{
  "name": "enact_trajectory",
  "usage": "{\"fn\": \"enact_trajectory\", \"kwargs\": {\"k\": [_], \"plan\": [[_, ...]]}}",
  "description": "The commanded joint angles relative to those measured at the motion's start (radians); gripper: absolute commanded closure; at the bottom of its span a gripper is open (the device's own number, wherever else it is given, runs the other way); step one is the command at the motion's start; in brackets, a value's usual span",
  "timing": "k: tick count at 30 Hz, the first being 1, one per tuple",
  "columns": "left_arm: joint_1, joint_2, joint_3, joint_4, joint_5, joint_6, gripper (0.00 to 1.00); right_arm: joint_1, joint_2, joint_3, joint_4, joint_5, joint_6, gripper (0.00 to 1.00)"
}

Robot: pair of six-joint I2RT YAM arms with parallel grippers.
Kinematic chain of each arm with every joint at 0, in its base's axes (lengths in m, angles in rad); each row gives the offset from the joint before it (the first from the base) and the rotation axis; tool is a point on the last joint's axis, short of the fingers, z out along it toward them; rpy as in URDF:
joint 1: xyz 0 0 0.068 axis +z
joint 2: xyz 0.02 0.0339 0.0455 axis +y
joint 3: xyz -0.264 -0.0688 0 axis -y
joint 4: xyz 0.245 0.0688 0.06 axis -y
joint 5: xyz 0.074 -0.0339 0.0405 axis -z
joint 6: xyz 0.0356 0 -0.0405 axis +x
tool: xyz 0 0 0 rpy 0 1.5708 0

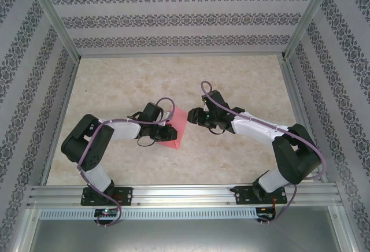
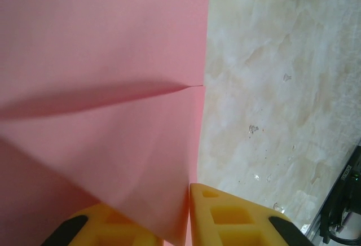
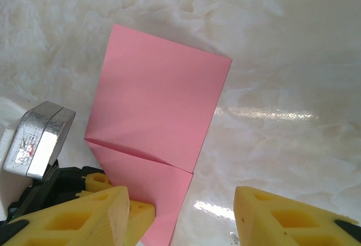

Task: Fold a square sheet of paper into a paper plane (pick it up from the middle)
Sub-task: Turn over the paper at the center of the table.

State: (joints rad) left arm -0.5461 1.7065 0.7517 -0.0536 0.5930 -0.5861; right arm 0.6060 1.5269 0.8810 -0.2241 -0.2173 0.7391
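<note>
Where the two arms meet near the middle of the tabletop [image 1: 243,73], the square sheet of paper [image 3: 161,108] is pinched at one edge by the left jaws, whose yellow fingers [image 2: 225,218] are closed narrowly with the paper passing between them. The sheet is salmon-pink, thin, matte and unprinted. A sharp crease crosses it from side to side. In the right wrist view, the part beyond the crease is a broad four-sided panel with straight edges and crisp corners, and the nearer part narrows toward the grip. Seen from the left wrist, a soft shadowed ridge runs across the paper to its right edge. I cannot tell whether the far edge rests on the tabletop.

The right jaws stand wide apart with nothing between them. Their blocky yellow fingers [image 3: 84,215] have recessed pockets and sit just beside the sheet, one of them hiding part of the left grip. A rounded, glossy silver metal piece [image 3: 42,136] sits left of the paper. The tabletop is cream, marbled and shiny with streaks of reflected light. From above, the left arm's wrist covers the sheet's left side, and purple cables [image 1: 166,103] loop over both arms. Walls with dark floral bands [image 1: 173,21] enclose the space.
</note>
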Motion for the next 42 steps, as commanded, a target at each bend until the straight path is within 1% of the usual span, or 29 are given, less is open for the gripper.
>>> {"fn": "enact_trajectory", "kwargs": {"k": [1,7,10,12,16,22,25,27,32,36,38,42], "plan": [[-0.016,-0.04,-0.008,0.0,-0.006,0.034,0.81,-0.008,-0.012,-0.007,0.006,0.012,0.008,0.48],[-0.015,-0.053,-0.015,-0.009,-0.001,0.042,0.83,-0.009,-0.006,-0.006,0.004,0.01,0.008,0.49],[-0.016,-0.059,-0.011,-0.014,-0.01,0.042,0.91,-0.009,-0.004,-0.005,0.003,0.011,0.008,0.49],[-0.015,-0.075,0.0,-0.037,-0.039,0.048,0.95,-0.009,-0.005,-0.004,0.002,0.013,0.009,0.49],[-0.015,-0.13,0.058,-0.166,-0.137,0.09,0.96,-0.012,-0.023,-0.007,-0.003,0.03,0.009,0.49],[-0.019,-0.202,0.241,-0.518,-0.398,0.18,0.97,-0.032,-0.077,-0.029,-0.017,0.098,0.021,0.45],[-0.026,-0.201,0.343,-0.68,-0.579,0.203,0.96,-0.049,-0.114,-0.053,-0.032,0.159,0.033,0.39],[-0.034,-0.188,0.41,-0.769,-0.695,0.209,0.96,-0.064,-0.144,-0.08,-0.024,0.18,0.03,0.31],[-0.056,-0.122,0.521,-0.885,-0.916,0.212,0.96,-0.101,-0.228,-0.131,-0.034,0.217,0.02,0.22],[-0.096,-0.017,0.589,-0.943,-1.076,0.193,0.96,-0.145,-0.301,-0.182,-0.045,0.239,0.036,0.14],[-0.117,0.043,0.615,-0.964,-1.149,0.174,0.96,-0.171,-0.335,-0.208,-0.049,0.24,0.049,0.13],[-0.154,0.163,0.661,-0.986,-1.237,0.144,0.96,-0.222,-0.399,-0.241,-0.087,0.257,0.059,0.14]]}}
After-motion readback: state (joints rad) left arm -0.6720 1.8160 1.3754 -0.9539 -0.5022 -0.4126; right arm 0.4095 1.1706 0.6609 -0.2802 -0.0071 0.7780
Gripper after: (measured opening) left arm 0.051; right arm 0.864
